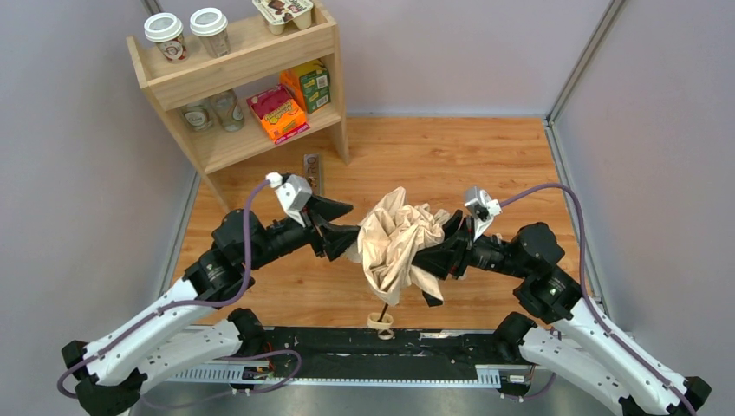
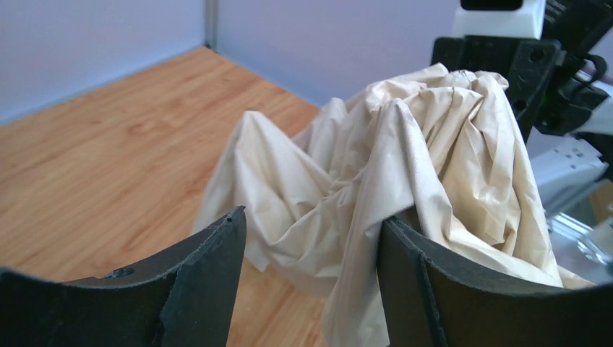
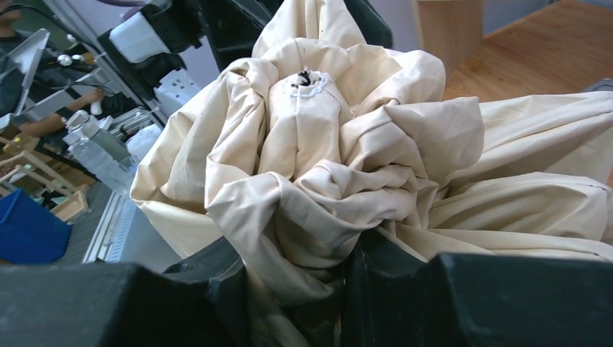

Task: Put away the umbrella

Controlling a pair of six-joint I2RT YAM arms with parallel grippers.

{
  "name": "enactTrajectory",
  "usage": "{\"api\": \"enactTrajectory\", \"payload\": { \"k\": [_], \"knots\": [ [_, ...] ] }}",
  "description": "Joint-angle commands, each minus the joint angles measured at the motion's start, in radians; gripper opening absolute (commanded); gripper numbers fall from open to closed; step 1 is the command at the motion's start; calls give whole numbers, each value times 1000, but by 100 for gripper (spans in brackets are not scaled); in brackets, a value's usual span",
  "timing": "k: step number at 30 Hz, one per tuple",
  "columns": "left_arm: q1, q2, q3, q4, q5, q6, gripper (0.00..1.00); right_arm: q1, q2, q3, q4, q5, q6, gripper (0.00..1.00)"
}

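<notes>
Umbrella [image 1: 394, 247] mid-desk toward the near edge, right gripper [image 3: 296, 260] clamped on it, left gripper [image 2: 311, 220] open with fabric between its fingers; best to close the left evenly around loose folds.

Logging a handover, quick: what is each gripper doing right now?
Left gripper: open, umbrella fabric between its fingers.
Right gripper: shut on the umbrella.

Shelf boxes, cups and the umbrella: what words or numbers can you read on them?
No text here can be read for sure.
The pink and orange box has yellow lettering, too small to read.
The green box has print that is too small.
The lidded cups have round logos, too blurred.
The umbrella shows no writing.
</notes>
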Motion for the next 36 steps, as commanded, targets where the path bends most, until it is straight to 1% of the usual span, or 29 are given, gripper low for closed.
{"api": "enactTrajectory", "payload": {
  "k": [1,2,3,4,5,6,7,8,9,11,12,14,15,18,21,23,25,27,28,29,30,31,32,33,34,36],
  "knots": [
    [7,-82,40,-112,-249,51,72,8,-36,57,-45,157,-54,0],
    [9,-81,52,-135,-304,32,72,8,-41,61,-58,202,-57,0],
    [9,-76,87,-195,-347,16,73,8,-41,70,-76,239,-66,0],
    [7,-75,115,-217,-390,-10,73,8,-41,87,-105,306,-75,0],
    [7,-75,126,-252,-401,-19,73,8,-38,95,-128,349,-81,0],
    [9,-73,149,-267,-424,-50,73,8,-37,113,-157,444,-83,0],
    [7,-73,157,-281,-412,-59,73,8,-35,121,-168,489,-92,0],
    [7,-72,160,-268,-351,-54,73,8,-34,129,-176,527,-96,0],
    [9,-66,160,-242,-323,-61,73,8,-32,135,-184,585,-95,0],
    [7,-30,160,-171,-201,-68,73,8,-20,153,-198,668,-96,0],
    [7,18,175,-156,-117,-86,73,10,-8,167,-213,702,-95,0],
    [1,104,218,-134,-49,-128,73,8,25,193,-240,740,-95,0],
    [-19,137,238,-133,-41,-136,73,8,37,208,-250,760,-93,0],
    [-85,230,281,-117,-131,-102,74,8,68,242,-279,805,-84,0],
    [-137,304,299,-82,-156,-90,74,8,86,258,-293,842,-80,0],
    [-160,356,332,-122,-208,-81,74,8,88,264,-288,845,-77,0],
    [-165,391,368,-169,-217,-71,74,8,86,270,-290,845,-70,0],
    [-165,402,362,-180,-225,-42,75,8,89,278,-291,817,-72,0],
    [-165,404,361,-177,-244,-41,75,10,89,278,-294,801,-69,0],
    [-165,402,365,-198,-302,-45,74,11,86,275,-299,784,-70,0],
    [-165,404,370,-203,-311,-35,64,8,82,273,-302,776,-70,0],
    [-163,410,387,-241,-336,-13,60,10,74,267,-308,770,-70,0],
    [-163,414,402,-264,-353,-10,49,8,68,264,-317,767,-70,0],
    [-163,427,427,-305,-373,2,42,8,59,261,-326,762,-69,0],
    [-162,431,434,-320,-370,22,26,8,49,259,-331,748,-72,0],
    [-153,424,447,-347,-363,51,5,8,26,253,-346,719,-96,0]
  ]
}}
